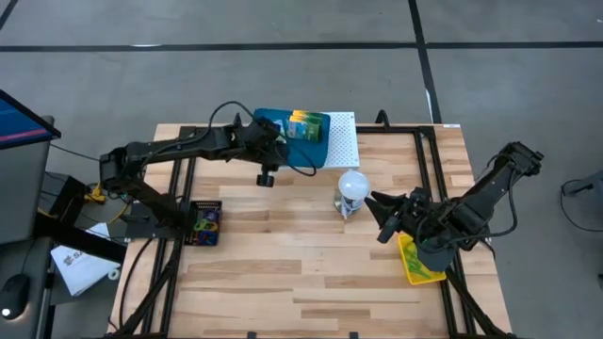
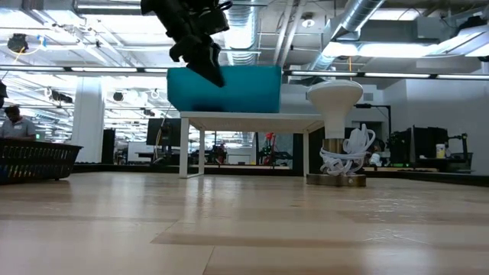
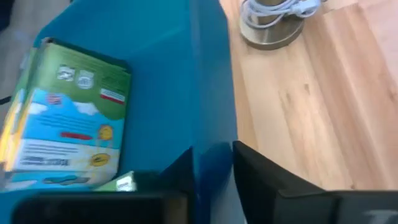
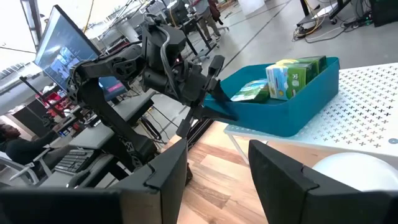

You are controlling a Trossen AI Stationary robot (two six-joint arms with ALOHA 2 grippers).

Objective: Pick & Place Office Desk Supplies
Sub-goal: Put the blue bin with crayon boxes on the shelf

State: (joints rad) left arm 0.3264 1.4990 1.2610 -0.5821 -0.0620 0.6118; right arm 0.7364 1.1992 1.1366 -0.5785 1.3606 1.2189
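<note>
**Left wrist view: fingers straddling the bin wall, and a drag or tip is the danger**

The left gripper (image 3: 212, 152) is sitting over the wall of the teal bin (image 3: 161, 74), one finger inside and one outside, with the wall running between them. I cannot tell whether the claw is pinching that wall or has let it go.

The bin is resting on the white board (image 1: 344, 141) at 12 o'clock on the table. The crayon box (image 3: 68, 118) is lying inside it, with a green packet (image 4: 252, 91) beside the box. The coloured loops (image 1: 207, 223) are sitting in the black basket (image 1: 193, 205) at 9 o'clock.

The main risks, as I am judging them:

- If the claw is gripping the wall, any lift or sideways pull is likely to drag the bin across the board or tip it, spilling the box and packet.
- If the fingers are only partly loose, rising at an angle could catch the rim and shift the bin toward the board's edge.
- A swing toward 3 o'clock could bring the arm against the lamp (image 1: 353, 184), which is standing just below the board and looks top-heavy.

The right gripper (image 4: 217, 146) is waiting at 3 o'clock, released and empty, pointing toward the lamp. Both arms moving inward together could crowd that gap.
</note>
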